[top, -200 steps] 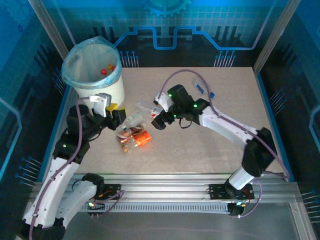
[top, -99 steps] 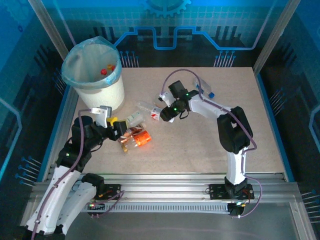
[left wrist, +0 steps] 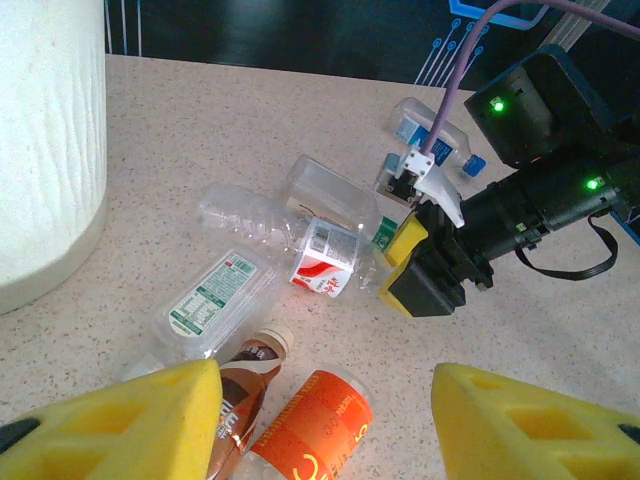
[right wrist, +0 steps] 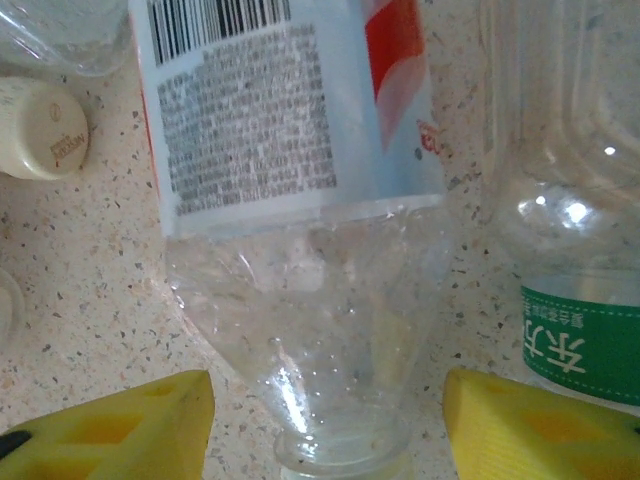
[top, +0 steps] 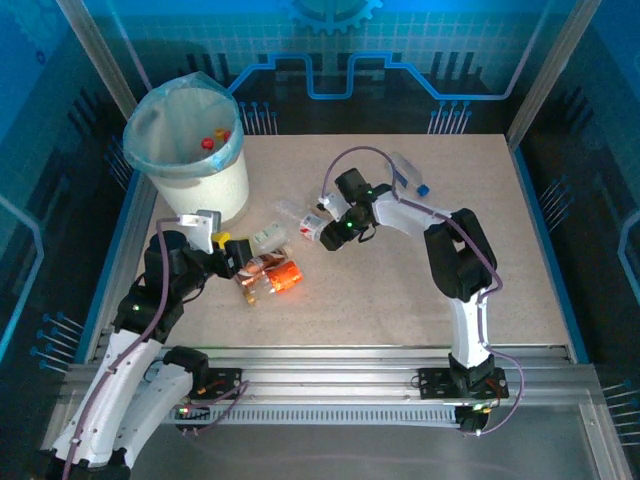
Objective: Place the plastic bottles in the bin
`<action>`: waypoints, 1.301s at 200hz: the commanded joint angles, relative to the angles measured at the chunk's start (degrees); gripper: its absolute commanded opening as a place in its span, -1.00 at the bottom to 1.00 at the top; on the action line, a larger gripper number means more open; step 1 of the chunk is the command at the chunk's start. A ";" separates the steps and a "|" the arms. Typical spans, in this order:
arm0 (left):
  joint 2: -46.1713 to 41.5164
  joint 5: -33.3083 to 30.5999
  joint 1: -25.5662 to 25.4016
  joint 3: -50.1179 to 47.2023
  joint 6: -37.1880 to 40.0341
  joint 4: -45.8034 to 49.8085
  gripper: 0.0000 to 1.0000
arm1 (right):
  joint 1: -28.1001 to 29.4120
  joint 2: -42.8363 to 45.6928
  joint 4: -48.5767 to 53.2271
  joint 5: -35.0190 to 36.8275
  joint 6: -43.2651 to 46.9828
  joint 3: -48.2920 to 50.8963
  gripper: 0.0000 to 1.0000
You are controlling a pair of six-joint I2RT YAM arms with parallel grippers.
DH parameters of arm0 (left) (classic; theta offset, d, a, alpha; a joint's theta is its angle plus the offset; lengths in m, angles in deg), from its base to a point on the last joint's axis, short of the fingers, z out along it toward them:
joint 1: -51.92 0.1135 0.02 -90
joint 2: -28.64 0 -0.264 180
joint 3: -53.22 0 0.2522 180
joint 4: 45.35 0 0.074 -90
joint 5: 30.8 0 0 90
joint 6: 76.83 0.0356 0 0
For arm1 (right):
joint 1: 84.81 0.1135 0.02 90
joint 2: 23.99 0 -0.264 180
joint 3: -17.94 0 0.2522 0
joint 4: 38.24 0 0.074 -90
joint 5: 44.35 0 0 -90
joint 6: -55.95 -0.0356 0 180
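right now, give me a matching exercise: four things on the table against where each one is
1. bin
2. orange-label bottle
3. blue-capped bottle
4. red-and-white-label bottle

a. at the right hand
b. far left corner
c. apart from the others, far side
d. beside the brown-label bottle

Pairs: 1-b, 2-d, 3-c, 4-a

The red-labelled bottle (right wrist: 290, 130) runs past the top edge, its mouth cut off below between the right fingers (right wrist: 110, 420).
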 commanded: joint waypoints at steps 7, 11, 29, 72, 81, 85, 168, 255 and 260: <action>0.63 -0.92 -0.46 0.72 -0.75 -0.06 0.18 | 0.89 -1.27 2.65 -0.74 1.70 -1.67 0.21; 0.74 -0.77 -0.47 0.79 -0.75 -0.07 0.18 | 0.98 -1.23 2.80 -0.65 1.74 -1.68 0.19; 1.18 -0.81 -0.47 1.07 -0.97 -0.09 0.18 | 1.18 -0.45 2.79 -0.66 2.04 -1.16 0.12; 1.45 -0.96 -0.47 1.68 -0.98 -0.49 0.18 | 1.25 1.34 4.46 -0.82 2.32 -0.54 -0.11; 1.54 -1.10 -0.47 1.79 -1.02 -0.54 0.18 | 1.27 2.09 4.47 -0.72 2.20 0.01 -0.14; 1.59 -1.10 -0.47 1.90 -1.11 -0.54 0.18 | 1.30 2.35 4.41 -0.53 2.10 0.22 -0.15; 1.81 -1.19 -0.45 2.02 -3.03 -0.42 0.17 | 1.25 7.27 2.17 -1.78 -0.44 6.30 -0.28; 1.82 -2.94 -0.47 1.79 -4.94 -1.29 0.17 | 1.20 9.40 -0.49 -2.95 -2.13 12.37 -0.19; 1.81 -3.21 -0.46 1.71 -5.04 -1.41 0.18 | 1.28 9.00 -0.61 -2.33 -2.42 12.38 -0.08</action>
